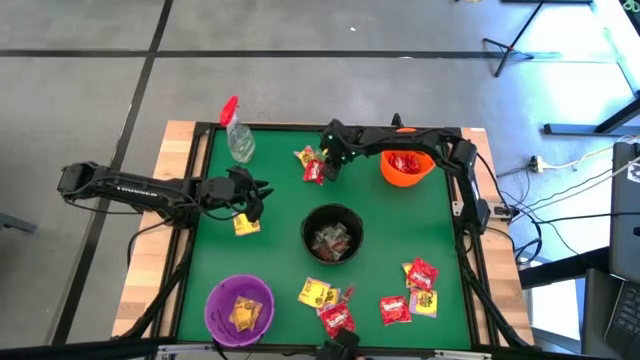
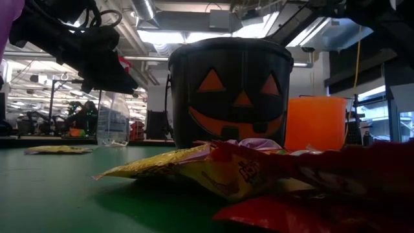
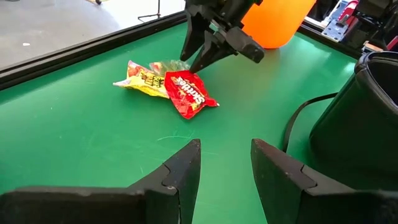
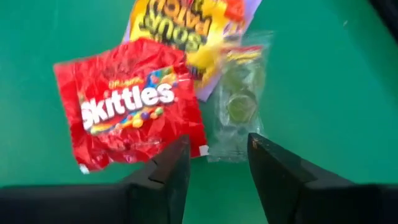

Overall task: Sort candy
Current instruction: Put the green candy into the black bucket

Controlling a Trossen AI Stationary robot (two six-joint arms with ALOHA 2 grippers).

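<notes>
Lying flat on the green table (image 1: 400,240) near its far edge, a red Skittles packet (image 4: 127,112) overlaps a yellow Sour Patch packet (image 4: 186,28), with a clear packet (image 4: 239,99) of greenish sweets touching both. The wrappers are small, flat and glossy. The right gripper (image 1: 327,160) hangs directly over this cluster; its fingers (image 4: 165,171) stand apart with a narrow gap, their tips just above the red and clear packets, holding nothing. The left gripper (image 1: 258,200) is positioned well apart toward the left side, fingers (image 3: 180,168) also parted and empty, just beside a single yellow packet (image 1: 246,224) on the mat. More candy lies along the near edge: a yellow packet (image 1: 317,293), a red one (image 1: 337,318), and a mixed red and yellow group (image 1: 415,290) to the right. A black jack-o'-lantern pail (image 1: 332,235) stands mid-table holding dark packets. An orange bowl (image 1: 407,168) with red candy sits just beside the right arm, near the cluster. A purple bowl (image 1: 240,310) with yellow candy sits at the near left. A clear spray bottle (image 1: 238,135) with a red top stands at the far left.
</notes>
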